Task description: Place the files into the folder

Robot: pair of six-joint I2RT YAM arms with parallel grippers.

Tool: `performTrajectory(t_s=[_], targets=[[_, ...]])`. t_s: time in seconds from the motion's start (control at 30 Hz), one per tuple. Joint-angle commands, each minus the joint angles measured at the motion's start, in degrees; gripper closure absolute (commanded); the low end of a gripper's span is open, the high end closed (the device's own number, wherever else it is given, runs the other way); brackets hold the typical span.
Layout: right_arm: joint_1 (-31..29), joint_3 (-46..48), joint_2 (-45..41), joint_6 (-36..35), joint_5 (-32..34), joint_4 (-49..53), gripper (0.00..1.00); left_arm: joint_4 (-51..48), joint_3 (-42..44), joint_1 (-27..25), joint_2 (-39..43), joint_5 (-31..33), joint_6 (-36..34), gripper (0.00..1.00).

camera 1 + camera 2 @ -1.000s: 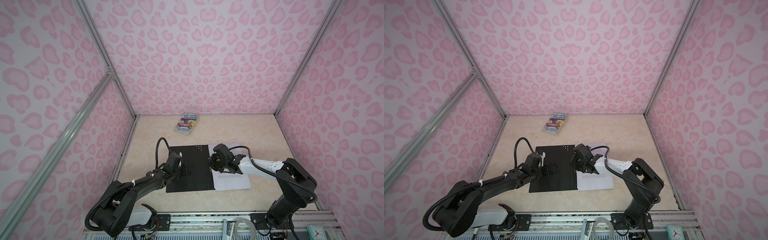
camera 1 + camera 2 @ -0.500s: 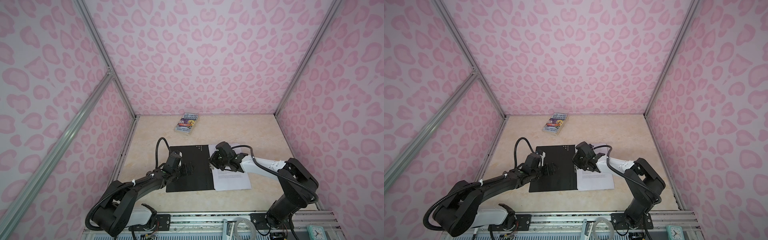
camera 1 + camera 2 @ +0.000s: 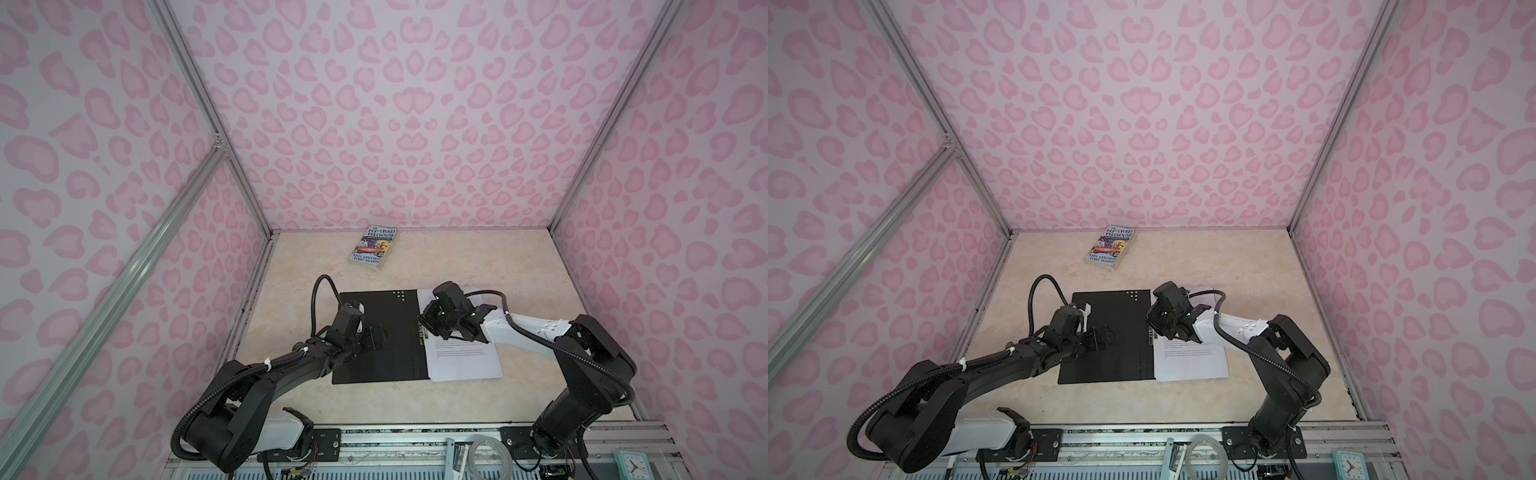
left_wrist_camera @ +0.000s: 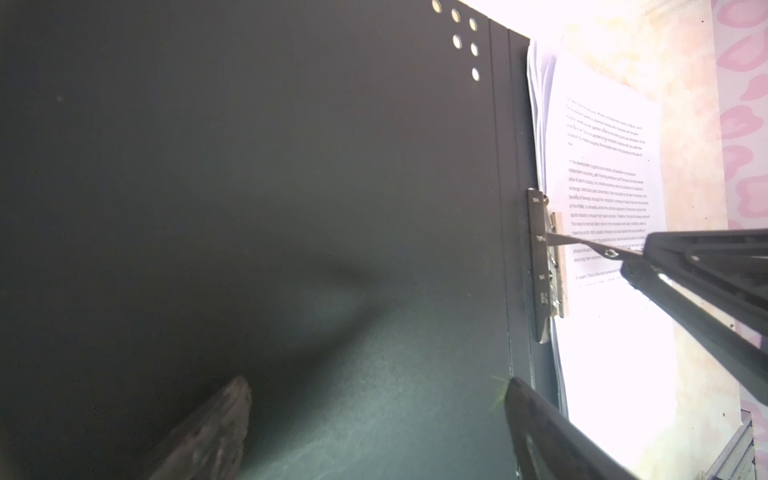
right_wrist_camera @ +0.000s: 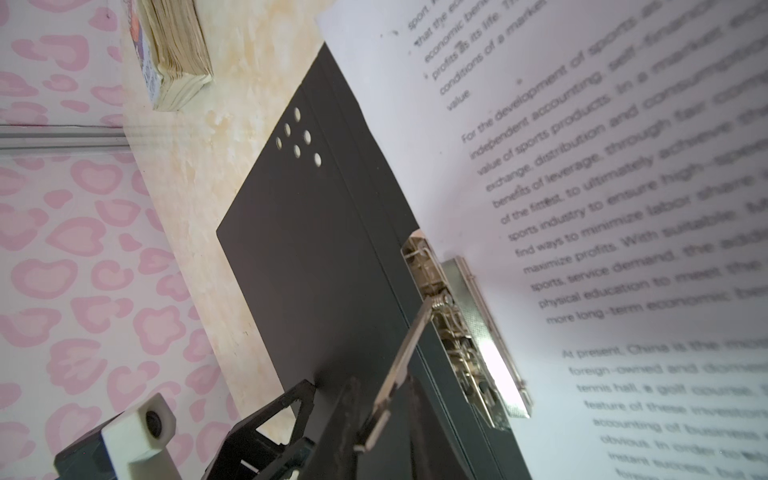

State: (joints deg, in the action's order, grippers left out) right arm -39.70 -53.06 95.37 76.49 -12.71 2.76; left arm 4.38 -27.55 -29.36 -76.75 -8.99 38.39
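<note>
Closest to the base, the left gripper is spread about as wide as it goes with nothing in it. It sits low over the flap on its own side of the folder, which lies opened flat, black side up, on the table. Can't tell if it's actually pressing the flap or just above it.

A bit further out, the right gripper is pinched nearly closed on the tip of the thin metal lever of the spine clip. The lever is tilted up off the folder.

The files lie on the half by the right arm, long edge tucked against the spine. The clip's pressure plate looks to overlap the top sheet. The stack's far corner fans out a little in the left wrist view.

My take: this is the clamp step. Swing the lever along its own arc and don't tug sideways, or the whole folder slides. Pinning the flap with the free gripper would help. I'd want the sheets square to the spine before clamping. The lever is thin and easy to slip off.

Way at the back by the wall there's a paperback, not involved.
</note>
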Motion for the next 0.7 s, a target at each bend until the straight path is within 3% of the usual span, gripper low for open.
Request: performTrajectory(t_s=[0.0,0.67], targets=[[0.48,-0.71,0.78,-0.23,-0.54,-1.14,0.77,-5.0,0.21,0.01,-0.52,-0.5,0.63,0.03],[1.25,-0.72,1.57,0.28,-1.95,-1.92,0.79,-4.98,0.13,0.0,-0.67,-0.59,0.59,0.03]])
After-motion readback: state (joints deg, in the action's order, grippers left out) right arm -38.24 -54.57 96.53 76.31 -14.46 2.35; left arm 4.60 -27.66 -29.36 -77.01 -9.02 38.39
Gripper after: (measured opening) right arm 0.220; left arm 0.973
